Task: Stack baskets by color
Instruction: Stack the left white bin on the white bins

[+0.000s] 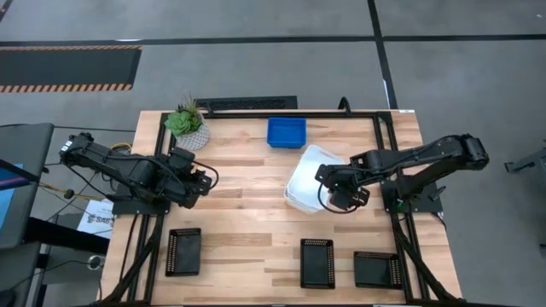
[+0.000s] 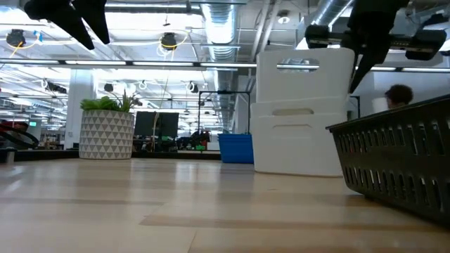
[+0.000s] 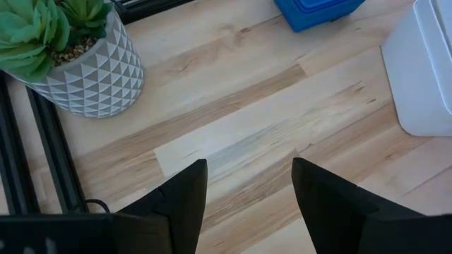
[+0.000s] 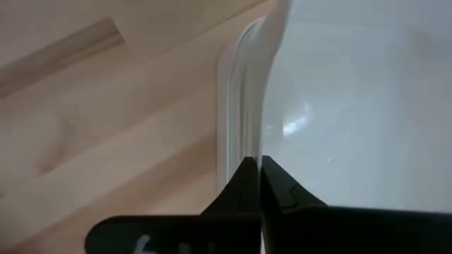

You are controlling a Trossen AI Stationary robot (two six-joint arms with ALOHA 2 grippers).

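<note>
A stack of white baskets stands right of the table's middle; in the low view the white baskets show three tiers, the lowest on the wood. My right gripper is shut on the top one's wall at its near right side. The blue baskets sit near the far edge. Three black baskets lie apart along the near edge. My left gripper hangs open above bare wood at the left, holding nothing. My right gripper pinches the top white basket's wall at its rim, one finger inside the basket and one outside. The fingers come from above, slanting down. Whether this basket is lifted off the ones below it cannot be told.
A small green plant in a patterned pot stands at the far left corner, near the left arm. A black frame rail runs along the far edge. In the low view one black basket fills the near right.
</note>
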